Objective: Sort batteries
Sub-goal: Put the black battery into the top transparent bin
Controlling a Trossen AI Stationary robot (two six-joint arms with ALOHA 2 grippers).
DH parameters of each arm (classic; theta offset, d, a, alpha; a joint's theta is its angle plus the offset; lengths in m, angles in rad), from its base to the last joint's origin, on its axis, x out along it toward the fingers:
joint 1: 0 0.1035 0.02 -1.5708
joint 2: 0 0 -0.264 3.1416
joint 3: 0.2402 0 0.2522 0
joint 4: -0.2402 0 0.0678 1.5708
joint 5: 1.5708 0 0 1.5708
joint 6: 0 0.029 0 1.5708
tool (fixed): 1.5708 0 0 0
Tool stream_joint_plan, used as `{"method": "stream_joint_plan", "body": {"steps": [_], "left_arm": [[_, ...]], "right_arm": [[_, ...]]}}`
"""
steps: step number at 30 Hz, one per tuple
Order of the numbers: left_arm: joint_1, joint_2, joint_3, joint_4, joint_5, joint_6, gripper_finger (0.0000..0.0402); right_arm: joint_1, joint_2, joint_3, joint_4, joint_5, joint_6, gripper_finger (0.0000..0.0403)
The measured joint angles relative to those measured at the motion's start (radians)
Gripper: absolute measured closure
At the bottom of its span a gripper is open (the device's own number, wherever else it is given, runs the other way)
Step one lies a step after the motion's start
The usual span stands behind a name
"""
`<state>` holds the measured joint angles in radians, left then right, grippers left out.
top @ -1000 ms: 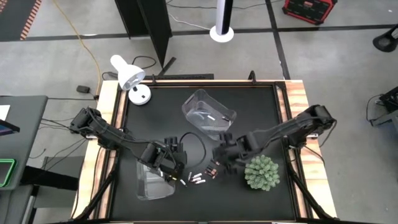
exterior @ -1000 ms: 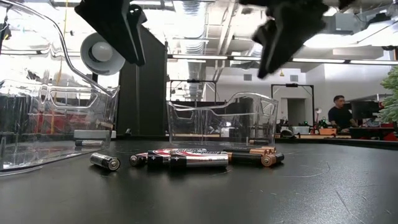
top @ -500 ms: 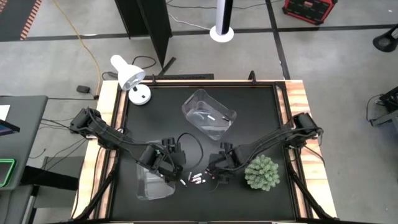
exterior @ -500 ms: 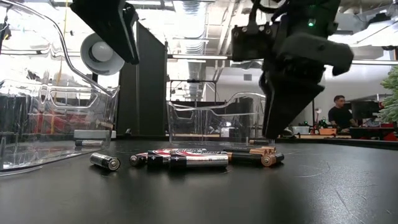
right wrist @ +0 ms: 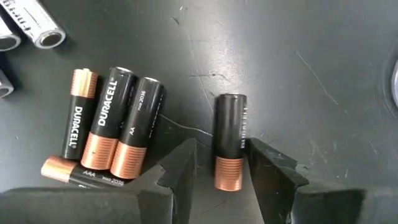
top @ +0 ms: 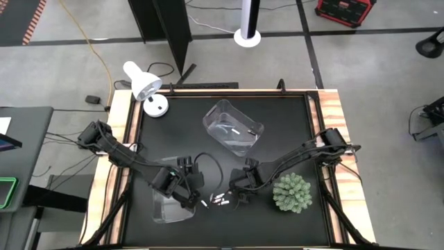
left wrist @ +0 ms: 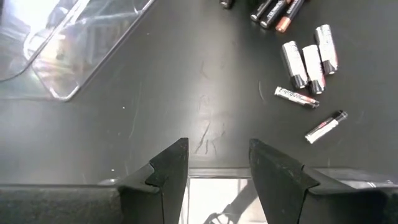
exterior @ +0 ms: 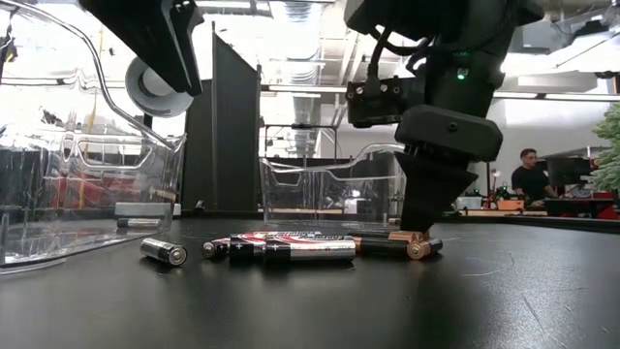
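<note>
High view: straight down over counter [top: 277,125]. Low view: counter-level, facing room. Wrist views: close, downward. All share the batteries [exterior: 291,248].

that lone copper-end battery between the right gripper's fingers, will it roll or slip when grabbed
Probably stiff: the battery is a hard cylinder. It lies on its side on the flat black table, so a nudge may roll it. Its smooth casing could slip, though the right gripper, open, straddles it squarely.
</note>
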<state>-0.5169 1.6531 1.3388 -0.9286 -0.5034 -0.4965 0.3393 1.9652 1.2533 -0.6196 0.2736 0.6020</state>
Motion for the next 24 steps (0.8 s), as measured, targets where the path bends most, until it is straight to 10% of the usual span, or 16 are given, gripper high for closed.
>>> {"method": "stream_joint_plan", "body": {"steps": [24], "left_arm": [[0.000,0.000,0.000,0.093,-0.002,0.114,0.0239]], "right_arm": [[-0.007,-0.012,-0.002,-0.002,-0.009,-0.004,0.0381]]}}
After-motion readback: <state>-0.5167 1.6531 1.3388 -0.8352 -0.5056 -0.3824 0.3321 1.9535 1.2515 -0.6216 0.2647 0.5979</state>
